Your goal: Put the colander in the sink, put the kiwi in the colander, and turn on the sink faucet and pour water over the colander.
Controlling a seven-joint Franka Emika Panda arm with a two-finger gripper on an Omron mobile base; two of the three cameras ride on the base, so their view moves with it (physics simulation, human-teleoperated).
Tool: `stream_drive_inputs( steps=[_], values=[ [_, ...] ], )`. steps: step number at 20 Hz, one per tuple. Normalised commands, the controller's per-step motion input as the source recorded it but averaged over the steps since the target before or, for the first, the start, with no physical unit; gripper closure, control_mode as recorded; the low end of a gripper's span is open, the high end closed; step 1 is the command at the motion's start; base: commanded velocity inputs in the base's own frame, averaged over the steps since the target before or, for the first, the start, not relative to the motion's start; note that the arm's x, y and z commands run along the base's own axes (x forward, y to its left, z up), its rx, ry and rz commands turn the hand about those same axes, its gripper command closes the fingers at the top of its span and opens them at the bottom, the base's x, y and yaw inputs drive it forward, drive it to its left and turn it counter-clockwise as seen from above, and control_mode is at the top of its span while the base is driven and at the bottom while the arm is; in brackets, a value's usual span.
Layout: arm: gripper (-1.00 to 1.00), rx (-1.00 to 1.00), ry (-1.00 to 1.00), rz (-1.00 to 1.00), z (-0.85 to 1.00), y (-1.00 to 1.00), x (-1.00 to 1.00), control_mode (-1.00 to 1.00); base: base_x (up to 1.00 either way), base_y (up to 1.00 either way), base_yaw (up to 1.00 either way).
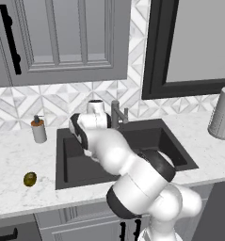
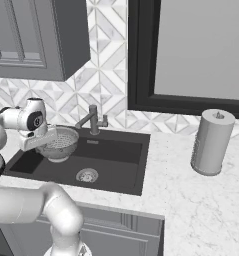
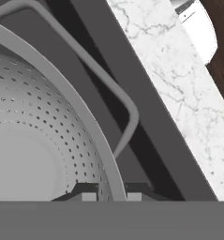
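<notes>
While the white arm bends up from the cabinet front and reaches over the sink [image 2: 122, 165], its end effector [image 3: 108, 196] is pinched shut on the rim of the colander [image 2: 61, 142], one finger tip inside the rim and the other outside it, as the hand view shows from very close. In that view the perforated silver-grey wall of the colander curves away to the left, its loop handle juts out past the rim, and beyond it lie the dark edge of the sink and a strip of white marble desk [image 3: 179, 89].

Nearest to the camera in the left base view, the kiwi [image 1: 30, 179] lies alone on the desk to the left of the sink, close to the desk's front edge and well apart from the basin. The sink itself is a dark rectangular basin; in the right base view its round silver drain [image 2: 87, 175] sits on the floor toward the front. The colander hangs upright at the back left part of the sink, level with or just above its edge; whether it touches the basin I cannot tell.

Behind the sink, at the middle of its back edge, stands the sink faucet [image 2: 92, 120], its spout angled toward the colander. A soap dispenser [image 1: 38, 129] stands on the desk beside the sink's back left corner. To the right of the sink, well apart from it, a paper towel roll [image 2: 211, 142] stands upright on the desk.
</notes>
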Motion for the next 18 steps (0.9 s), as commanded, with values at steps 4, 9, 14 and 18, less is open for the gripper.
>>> stream_drive_inputs(
  steps=[4,9,14,18],
  values=[
    [1.00,-0.01,-0.01,-0.17,-0.37,-0.23,0.00,-1.00,0.00,0.00,0.00],
    [1.00,-0.05,-0.05,-0.14,-0.44,-0.13,0.00,-1.00,0.00,0.00,0.00],
    [1.00,-0.08,-0.04,-0.14,-0.32,-0.01,0.00,-1.00,0.00,0.00,0.00],
    [1.00,-0.07,-0.02,-0.16,-0.21,-0.02,0.01,-1.00,0.00,0.00,0.00]
  ],
)
